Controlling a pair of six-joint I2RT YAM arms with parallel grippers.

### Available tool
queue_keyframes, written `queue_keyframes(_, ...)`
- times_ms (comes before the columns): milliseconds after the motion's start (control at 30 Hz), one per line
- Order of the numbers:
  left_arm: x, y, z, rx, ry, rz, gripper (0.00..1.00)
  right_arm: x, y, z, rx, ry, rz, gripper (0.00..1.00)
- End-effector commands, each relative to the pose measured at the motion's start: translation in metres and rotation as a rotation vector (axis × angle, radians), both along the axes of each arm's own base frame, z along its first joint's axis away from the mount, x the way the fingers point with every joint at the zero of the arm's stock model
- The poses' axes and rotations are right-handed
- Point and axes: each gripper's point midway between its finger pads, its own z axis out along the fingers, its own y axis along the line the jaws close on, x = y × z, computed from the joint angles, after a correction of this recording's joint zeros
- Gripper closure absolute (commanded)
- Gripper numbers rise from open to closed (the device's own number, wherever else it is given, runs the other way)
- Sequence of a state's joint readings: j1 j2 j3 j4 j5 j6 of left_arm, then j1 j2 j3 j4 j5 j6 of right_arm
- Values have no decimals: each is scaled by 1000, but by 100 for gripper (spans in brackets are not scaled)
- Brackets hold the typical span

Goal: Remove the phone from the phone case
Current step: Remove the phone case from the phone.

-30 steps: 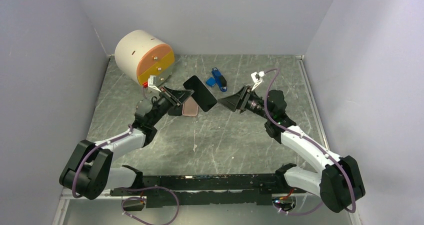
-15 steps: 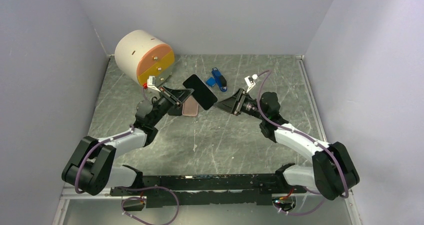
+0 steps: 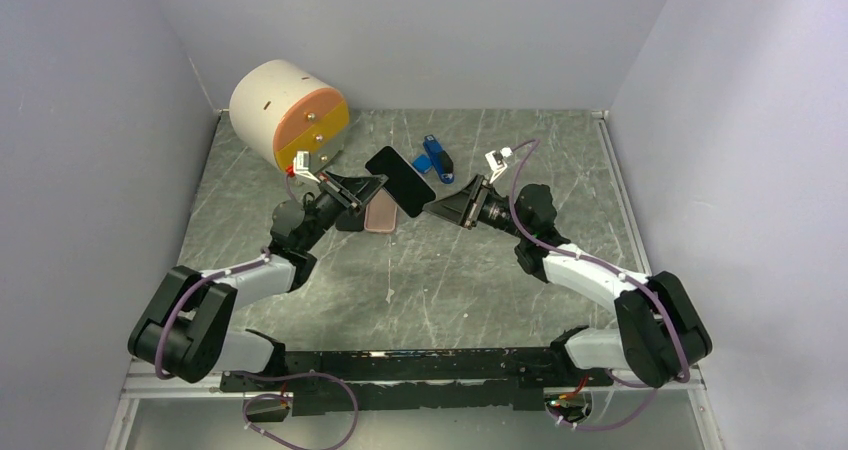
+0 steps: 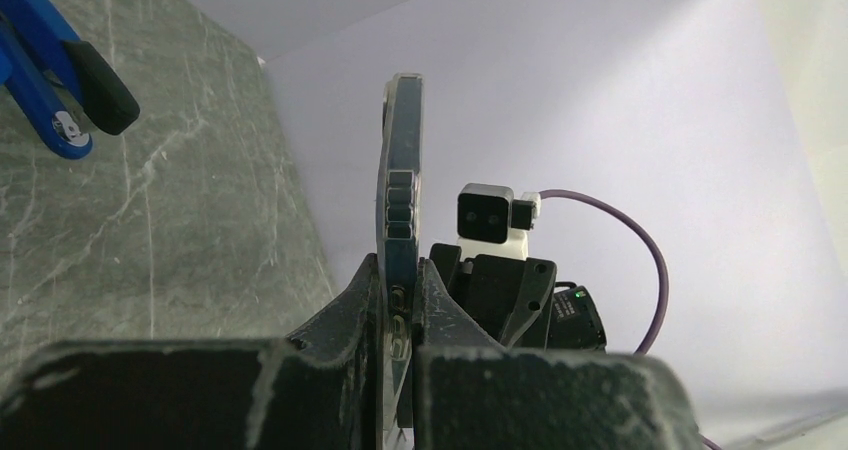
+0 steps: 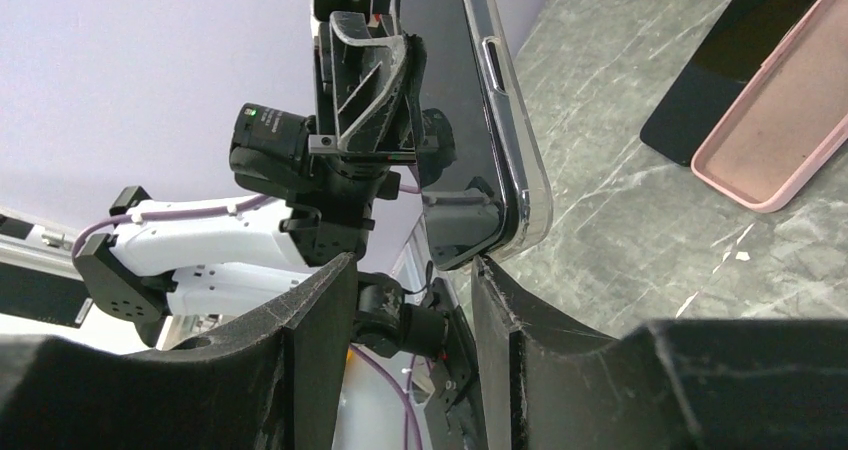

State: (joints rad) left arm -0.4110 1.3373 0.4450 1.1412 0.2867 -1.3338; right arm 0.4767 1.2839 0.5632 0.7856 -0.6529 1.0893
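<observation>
Right wrist view: your right gripper (image 5: 405, 305) fills the near edge, and its two dark fingers (image 5: 320, 350) stand apart with a plain gap between them.
Right gripper's hold: it has nothing clamped. The lower corner of the phone sits just above that gap, close to one finger, and you cannot tell whether they touch.
Phone (image 5: 450, 100): it is up off the table and held roughly flat, in the air between your two grippers, with its dark glass showing.
Clear case (image 5: 515, 140): it wraps the phone's rim and back, so the phone is inside it.
Left gripper (image 4: 398, 290): it is beyond the phone and closed tight on the phone's other end. From the left wrist you see both fingers pinching the cased phone edge-on.
Table (image 3: 450, 270): a grey marbled surface runs under both arms.
Pink case (image 3: 381, 214): it lies flat and hollow side up, on the table below the held phone.
Dark slab (image 3: 348, 220): it lies flat against the pink case's long side.
Blue object (image 3: 437, 158): it lies farther back, near the held phone's top end.
Cylinder (image 3: 285, 110): it is white with an orange and yellow face, and lies on its side in the far left corner.
</observation>
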Motion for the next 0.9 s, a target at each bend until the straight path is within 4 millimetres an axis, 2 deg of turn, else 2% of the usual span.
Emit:
queue_keyframes(0,-21,-3,49,-107,-131,-83,97,5,2,19,41,-68,-12,51)
queue_keyframes(400,-34,-3,65,-169,-179,-139,97,19,2,3,37,-3,-47,51)
queue_keyframes(867,-44,-24,49,-135,-156,-267,97,19,3,41,114,-127,-16,53)
